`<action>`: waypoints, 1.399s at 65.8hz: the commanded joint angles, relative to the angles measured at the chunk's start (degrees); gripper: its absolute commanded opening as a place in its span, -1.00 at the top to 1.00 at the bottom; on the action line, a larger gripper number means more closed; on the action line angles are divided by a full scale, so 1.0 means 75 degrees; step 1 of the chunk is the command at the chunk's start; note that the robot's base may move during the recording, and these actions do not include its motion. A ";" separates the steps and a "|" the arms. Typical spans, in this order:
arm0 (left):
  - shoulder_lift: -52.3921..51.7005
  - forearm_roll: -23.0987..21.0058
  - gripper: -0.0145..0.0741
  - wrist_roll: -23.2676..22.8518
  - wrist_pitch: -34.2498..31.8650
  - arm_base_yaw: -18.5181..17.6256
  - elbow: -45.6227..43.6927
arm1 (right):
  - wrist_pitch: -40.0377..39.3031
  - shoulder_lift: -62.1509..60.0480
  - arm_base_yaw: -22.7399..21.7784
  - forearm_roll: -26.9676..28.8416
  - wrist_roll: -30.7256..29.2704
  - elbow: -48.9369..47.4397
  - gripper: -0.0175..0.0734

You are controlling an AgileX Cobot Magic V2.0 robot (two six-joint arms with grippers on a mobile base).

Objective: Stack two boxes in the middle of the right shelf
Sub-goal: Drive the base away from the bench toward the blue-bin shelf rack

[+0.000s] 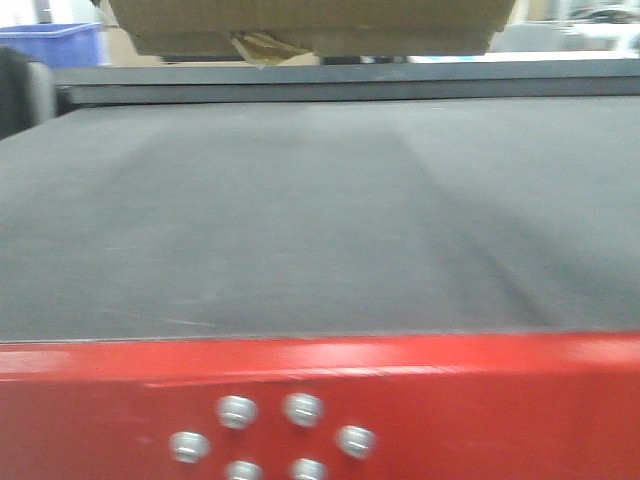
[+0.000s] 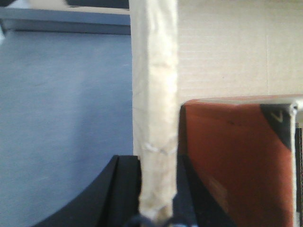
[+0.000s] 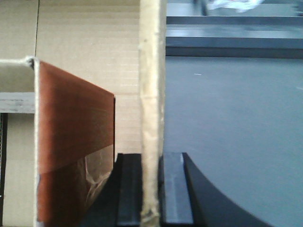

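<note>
Between the black fingers (image 2: 124, 194) of your left gripper (image 2: 156, 208) stands one upright wall of the cardboard box (image 2: 154, 94). It is pinched from both sides with no gap showing, so the jaws are clenched on it. Your right gripper (image 3: 151, 198) does the same on the opposite wall, its fingers (image 3: 176, 189) pressed against either face of the cardboard edge.

Just inside each gripped wall you see the box's pale inner face and a reddish-brown panel (image 2: 232, 161) standing in it. In the right wrist view a patch of clear tape (image 3: 100, 170) shows low on that panel. Outside each wall lies the dark grey flat surface (image 1: 300, 220).

From the front view, the box hangs at the top of the scene, over the far part of that surface and apart from it. A crumpled yellowish tape scrap (image 1: 258, 46) dangles from its underside. A red bar (image 1: 450, 400) with silver bolts (image 1: 302, 408) runs along the near edge. A blue bin (image 1: 50, 42) sits far left.
</note>
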 commanded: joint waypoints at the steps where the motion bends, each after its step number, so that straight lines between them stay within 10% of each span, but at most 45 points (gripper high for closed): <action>1: -0.0091 -0.0102 0.92 -0.0056 -0.0490 -0.0011 -0.0126 | -0.0498 -0.0066 -0.0051 -0.0184 0.0000 -0.0092 0.97; 92: -0.0091 -0.0102 0.92 -0.0056 -0.0490 -0.0011 -0.0126 | -0.0516 -0.0066 -0.0051 -0.0184 0.0000 -0.0092 0.97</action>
